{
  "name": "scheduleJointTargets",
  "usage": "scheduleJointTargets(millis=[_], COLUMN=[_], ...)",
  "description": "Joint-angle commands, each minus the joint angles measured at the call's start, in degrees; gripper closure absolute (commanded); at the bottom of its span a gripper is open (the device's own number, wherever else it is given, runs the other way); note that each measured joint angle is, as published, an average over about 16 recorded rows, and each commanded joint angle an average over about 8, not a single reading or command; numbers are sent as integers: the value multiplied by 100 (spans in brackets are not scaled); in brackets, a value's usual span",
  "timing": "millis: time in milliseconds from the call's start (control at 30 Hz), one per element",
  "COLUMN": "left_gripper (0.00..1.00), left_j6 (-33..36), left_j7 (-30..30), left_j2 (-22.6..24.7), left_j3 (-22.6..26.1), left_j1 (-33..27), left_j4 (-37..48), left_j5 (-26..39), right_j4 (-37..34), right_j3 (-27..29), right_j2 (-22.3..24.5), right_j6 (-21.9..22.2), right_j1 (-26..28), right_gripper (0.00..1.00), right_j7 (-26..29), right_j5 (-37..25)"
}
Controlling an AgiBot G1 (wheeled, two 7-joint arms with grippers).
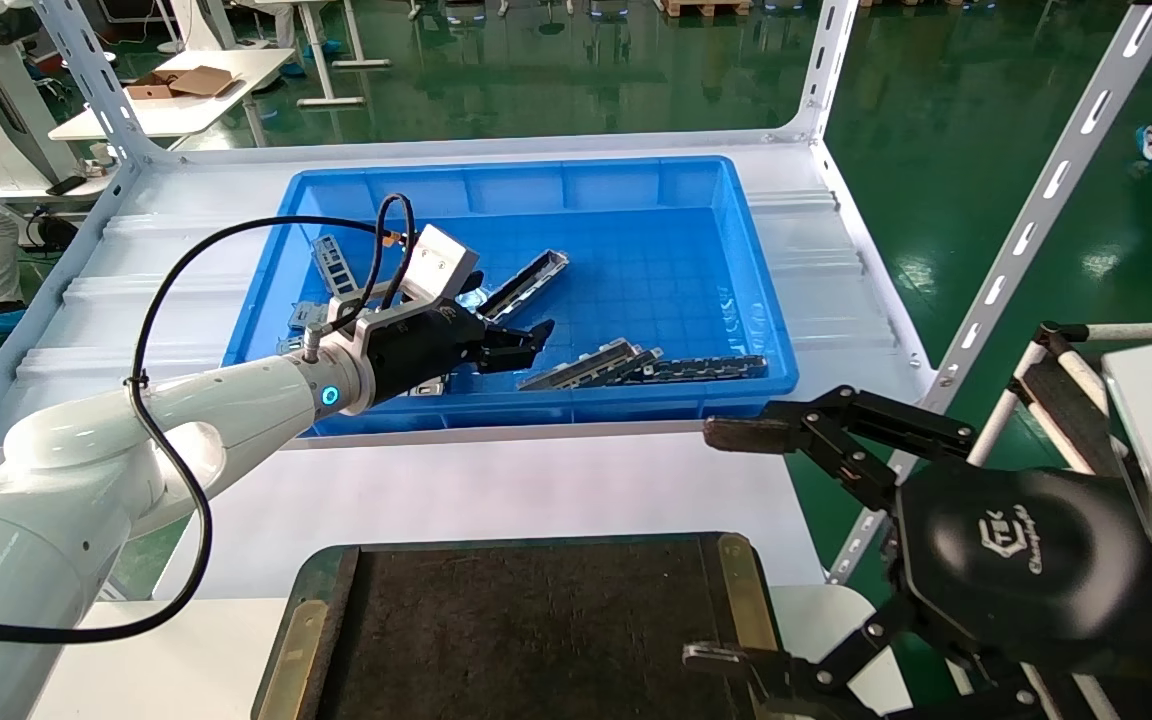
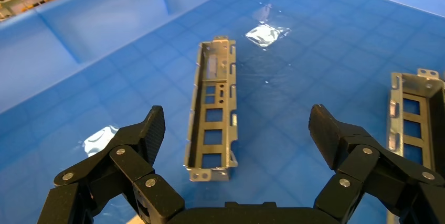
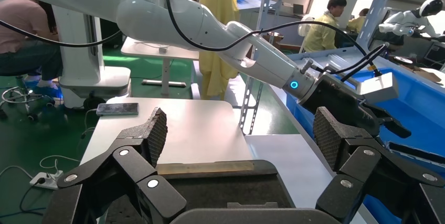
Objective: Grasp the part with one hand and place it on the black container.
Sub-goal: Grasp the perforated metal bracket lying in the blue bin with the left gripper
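Sitting on the shelf, the big blue bin [image 1: 736,250] has the left gripper [image 1: 521,345] reaching inside it, jaws spread wide with nothing between them. Closer to the robot than that gripper, the black container [image 1: 526,630] lies bare on the white table [image 1: 496,490]. Beside its right edge hangs the right gripper [image 1: 726,545], also wide open and holding nothing. In the left wrist view the part [image 2: 212,111] lies flat on the bin floor, just ahead of the open fingers [image 2: 152,129] and between their lines, not touched. Another similar bar [image 2: 412,116] lies off to one side of it.
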Motion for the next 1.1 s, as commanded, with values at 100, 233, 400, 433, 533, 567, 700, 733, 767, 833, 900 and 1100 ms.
scheduleJointTargets(millis=[100,233,400,433,533,567,700,733,767,833,900,1100], left_gripper=[100,100,100,100,100,100,100,100,100,100,100,100], left_j6=[-64,-113,-148,-154,-170,-173,-180,-182,-185,-191,-198,-209], left_j7=[-25,-34,-49,-52,-57,-57,-57,-57,-57,-58,-58,-53], left_j2=[-3,-7,-11,-12,-13,-13,-14,-15,-15,-15,-15,-15], left_j3=[47,88,136,145,168,177,212,221,230,248,265,317], left_j1=[44,76,102,106,121,127,144,147,150,154,158,170], left_j4=[-39,-50,-47,-46,-46,-46,-50,-51,-52,-53,-55,-72], left_j5=[-48,-104,-172,-187,-231,-245,-298,-312,-325,-352,-378,-457], right_j4=[0,0,0,0,0,0,0,0,0,0,0,0], right_j3=[-1,-1,-2,-2,-2,-2,-3,-3,-3,-4,-4,-5], right_j2=[0,0,1,1,1,1,1,1,1,1,2,2], right_j6=[0,0,1,1,1,1,1,1,1,1,2,2], right_j1=[0,0,0,0,1,1,1,1,1,1,1,1], right_gripper=[100,100,100,100,100,100,100,100,100,100,100,100], right_j7=[0,-1,-1,-1,-1,-1,-1,-2,-2,-2,-2,-2], right_j5=[0,1,1,1,2,2,2,2,2,2,3,3])
